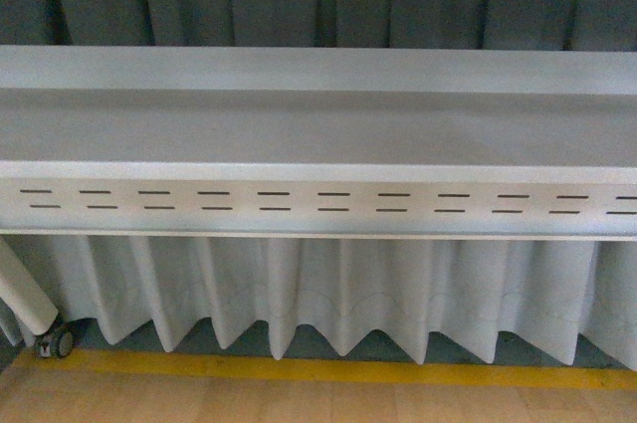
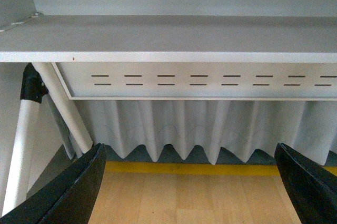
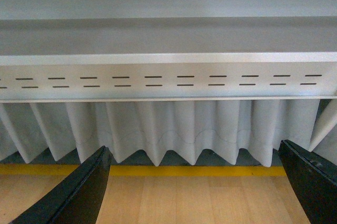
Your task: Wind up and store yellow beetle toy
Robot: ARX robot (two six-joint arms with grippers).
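**Both claws wide open, beetle toy not in shot**

All three cameras are staring at the front edge of a white table (image 1: pixel 318 129). Under the tabletop there's a white panel with two rows of short dark slots (image 1: pixel 318 202). Below that hangs a pleated white skirt (image 1: pixel 328 289) with a zigzag hem. A yellow line (image 1: pixel 328 371) runs along the light wooden floor (image 1: pixel 299 405) just in front of the skirt. On the left of the front view a slanted white leg (image 1: pixel 22 294) ends in a small caster wheel (image 1: pixel 57 343). There's a dark grey curtain (image 1: pixel 398 20) behind the table.

On the left gripper (image 2: pixel 189 153), the black fingers (image 2: pixel 73 190) are spread far apart, with only floor and skirt showing through the gap. It's the same deal on the right gripper (image 3: pixel 195 150), with its fingers (image 3: pixel 79 192) splayed wide and gripping nothing.

The yellow beetle toy doesn't show in any of the three views, so I can't say where it sits.
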